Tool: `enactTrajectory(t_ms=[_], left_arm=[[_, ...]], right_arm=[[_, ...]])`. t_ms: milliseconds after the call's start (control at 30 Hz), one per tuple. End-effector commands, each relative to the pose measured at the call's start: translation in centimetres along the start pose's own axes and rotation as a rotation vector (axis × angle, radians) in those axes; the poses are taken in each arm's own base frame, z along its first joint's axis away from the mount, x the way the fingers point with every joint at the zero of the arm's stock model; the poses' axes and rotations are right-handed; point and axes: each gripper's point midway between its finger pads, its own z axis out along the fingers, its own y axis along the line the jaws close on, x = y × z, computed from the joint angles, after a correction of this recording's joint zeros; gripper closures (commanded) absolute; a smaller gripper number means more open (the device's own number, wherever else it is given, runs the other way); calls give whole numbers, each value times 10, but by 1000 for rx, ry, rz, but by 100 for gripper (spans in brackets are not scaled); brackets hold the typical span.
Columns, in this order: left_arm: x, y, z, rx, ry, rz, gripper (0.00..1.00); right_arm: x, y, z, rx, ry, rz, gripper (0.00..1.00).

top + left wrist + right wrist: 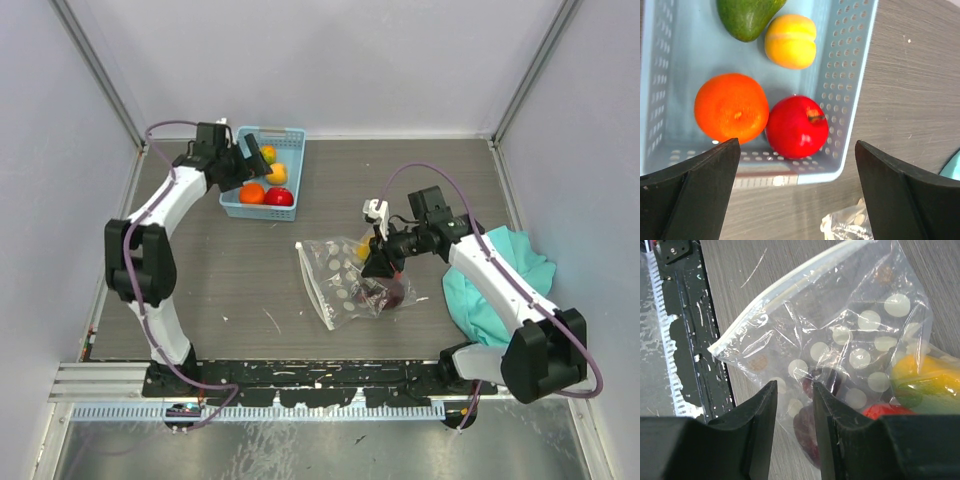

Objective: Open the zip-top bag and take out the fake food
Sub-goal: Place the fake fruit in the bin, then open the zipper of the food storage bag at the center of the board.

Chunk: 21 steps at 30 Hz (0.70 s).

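Observation:
The zip-top bag (340,282) lies on the table, clear with white dots, its zip edge towards the near left. It still holds fake food: a dark purple piece (810,427), a red piece (885,411) and a yellow-green piece (925,377). My right gripper (378,265) hangs over the bag's right part. Its jaws stand a narrow gap apart above the film and the purple piece (792,385). My left gripper (797,185) is wide open and empty over the blue basket's near rim (820,176). It is also in the top view (245,160).
The blue basket (290,135) at the back left holds an orange (731,107), a red apple (796,126), a yellow peach (790,41) and a green avocado (746,17). A teal cloth (505,270) lies at the right under my right arm. A bag corner (847,225) shows below the basket.

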Motion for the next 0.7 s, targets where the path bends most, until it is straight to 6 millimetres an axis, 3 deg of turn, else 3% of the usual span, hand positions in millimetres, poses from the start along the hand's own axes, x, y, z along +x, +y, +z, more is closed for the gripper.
enactTrajectory(t_ms=[0, 267, 533, 600, 667], left_arm=[[-35, -24, -56, 83, -196, 100, 2], [6, -14, -117, 110, -236, 162, 2], [58, -10, -179, 217, -286, 215, 2], [68, -9, -194, 242, -316, 217, 2], [80, -8, -203, 271, -333, 219, 2]], right_arm=[[-22, 17, -12, -39, -86, -111, 59], [-26, 35, -18, -84, -122, -226, 52], [-26, 47, -20, -101, -145, -362, 36], [-27, 49, -18, -104, -132, -405, 27], [-26, 53, -15, -109, -115, -467, 9]])
